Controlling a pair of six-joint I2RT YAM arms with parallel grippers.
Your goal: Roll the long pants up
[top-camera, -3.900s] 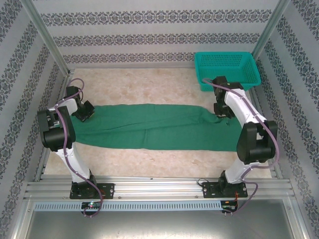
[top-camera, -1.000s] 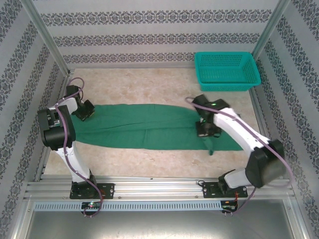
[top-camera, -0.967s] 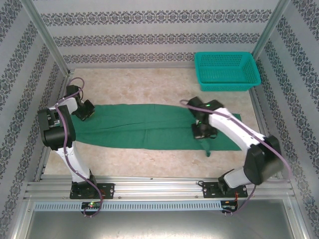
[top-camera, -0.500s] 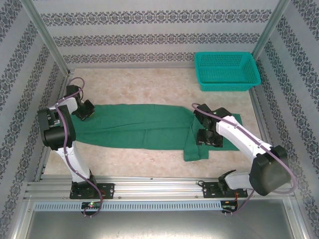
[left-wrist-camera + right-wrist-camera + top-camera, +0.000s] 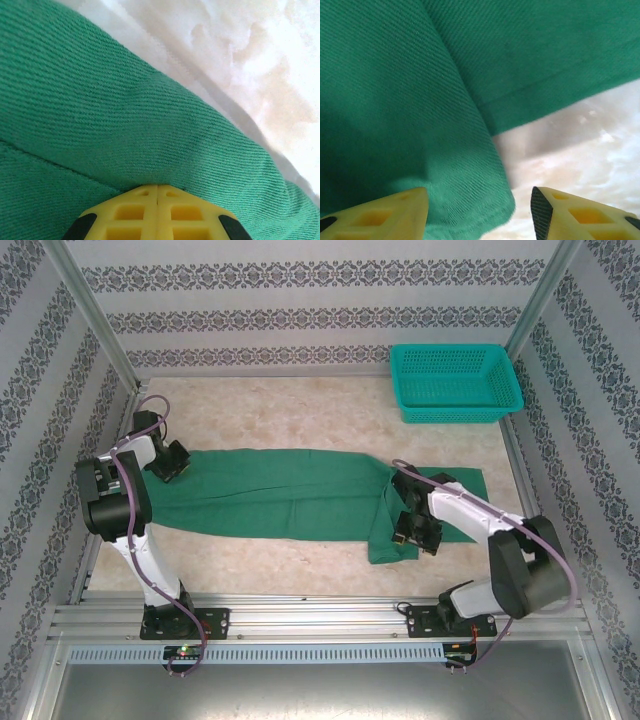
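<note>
The long pants (image 5: 280, 495) lie stretched left to right across the table, dark green and flat. Their right end is folded back, and the flap (image 5: 390, 538) hangs toward the near edge. My left gripper (image 5: 172, 464) rests on the pants' far left end. In the left wrist view its yellow fingertips (image 5: 157, 189) are shut together, tips against the cloth (image 5: 125, 100), with no cloth visible between them. My right gripper (image 5: 412, 532) hovers just right of the flap. In the right wrist view it (image 5: 479, 212) is open, with the cloth's rounded folded corner (image 5: 470, 200) lying loose between the fingers.
A teal mesh basket (image 5: 455, 380) stands at the back right corner. Bare marbled tabletop (image 5: 300, 410) lies behind the pants and in a strip in front of them. Metal frame posts and patterned walls close in the sides.
My right gripper carried the pants' right end leftward and toward the near edge, then opened and dropped it as a folded flap. It has since moved slightly toward the near edge. The left gripper has not moved.
</note>
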